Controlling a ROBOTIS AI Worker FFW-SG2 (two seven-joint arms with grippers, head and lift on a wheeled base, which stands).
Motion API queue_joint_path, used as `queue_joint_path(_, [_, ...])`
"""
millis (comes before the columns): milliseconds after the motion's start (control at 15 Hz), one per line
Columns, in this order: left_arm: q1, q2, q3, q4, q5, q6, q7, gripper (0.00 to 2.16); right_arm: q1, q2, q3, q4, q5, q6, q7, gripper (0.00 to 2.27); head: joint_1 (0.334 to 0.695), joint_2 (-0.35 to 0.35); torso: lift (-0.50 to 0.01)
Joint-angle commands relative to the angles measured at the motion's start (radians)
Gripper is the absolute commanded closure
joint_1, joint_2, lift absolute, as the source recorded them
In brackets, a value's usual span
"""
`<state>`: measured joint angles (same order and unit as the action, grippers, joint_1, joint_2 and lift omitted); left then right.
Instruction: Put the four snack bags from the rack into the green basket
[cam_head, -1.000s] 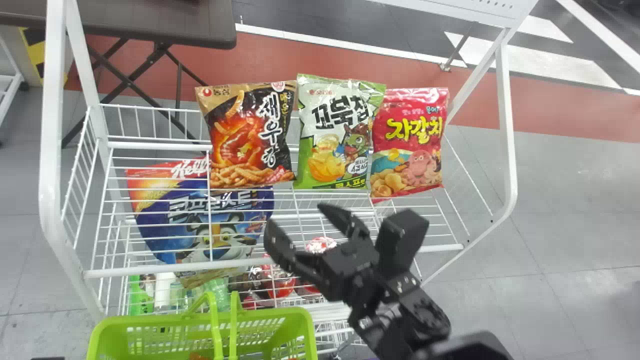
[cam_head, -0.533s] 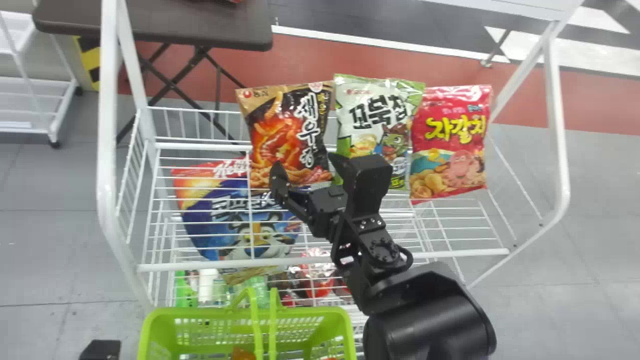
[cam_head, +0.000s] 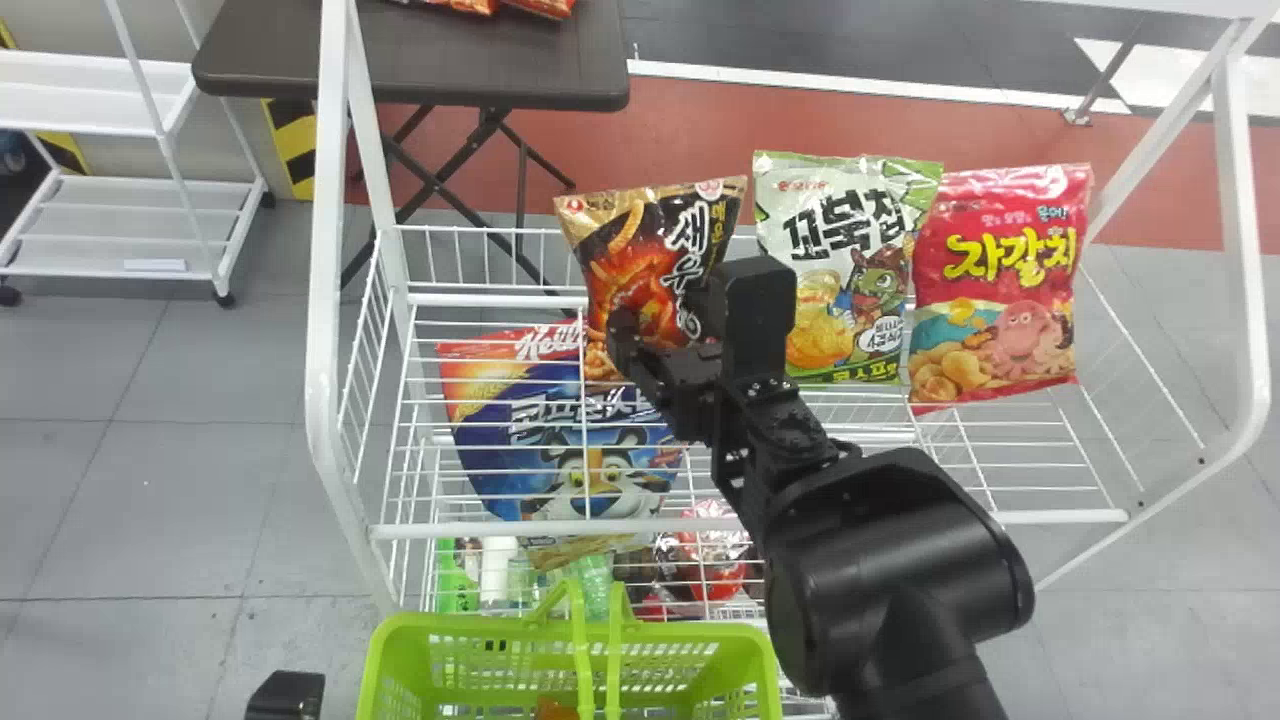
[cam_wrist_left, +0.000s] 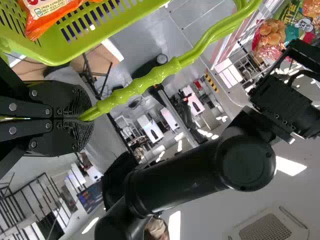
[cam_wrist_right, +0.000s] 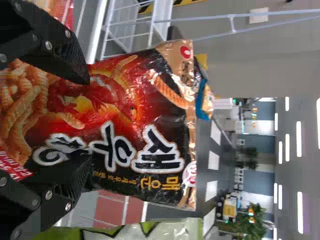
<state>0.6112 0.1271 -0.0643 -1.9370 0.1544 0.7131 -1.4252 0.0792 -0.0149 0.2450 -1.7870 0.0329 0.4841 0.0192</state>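
Note:
My right gripper (cam_head: 668, 318) is at the lower front of the black-and-orange snack bag (cam_head: 630, 240) on the rack. In the right wrist view, the gripper (cam_wrist_right: 87, 125) has its fingers spread over the face of that bag (cam_wrist_right: 120, 105). A green-and-white bag (cam_head: 830, 230) and a red bag (cam_head: 1000, 280) stand to its right. Below them at the bottom edge is the green basket (cam_head: 400, 660), with something orange inside. In the left wrist view, my left gripper (cam_wrist_left: 82, 120) is shut on the basket handle (cam_wrist_left: 145, 80), and an orange bag (cam_wrist_left: 47, 12) lies in the basket.
The white rack's side frame (cam_head: 325, 300) rises left of the bags. On the shelf below are a blue cereal bag (cam_head: 560, 450) and several packages. Behind stands a dark folding table (cam_head: 450, 60); a white cart (cam_head: 130, 210) is at the left.
The head view has swung left. My right gripper has moved from in front of the shelf forward to the black-and-orange bag, whose top now sits slightly lower relative to its neighbour.

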Motion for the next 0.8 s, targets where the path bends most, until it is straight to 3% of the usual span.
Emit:
queue_joint_path(0, [0.004,-0.001,-0.002,0.001,0.001,-0.008,0.0,2.02,0.05,-0.005,0.002,-0.058,-0.001,-0.003,0.007,2.2,0.695,-0.128,-0.007])
queue_joint_path(467, [0.004,-0.01,-0.037,-0.019,-0.021,0.001,0.034,2.03,0.304,-0.036,-0.056,-0.413,-0.022,-0.064,0.071,2.22,0.695,-0.171,-0.007])
queue_joint_path(733, [0.016,-0.014,-0.014,-0.028,-0.018,0.004,0.045,2.02,0.525,-0.045,-0.156,-0.657,-0.122,0.003,0.139,2.22,0.695,-0.226,-0.007])
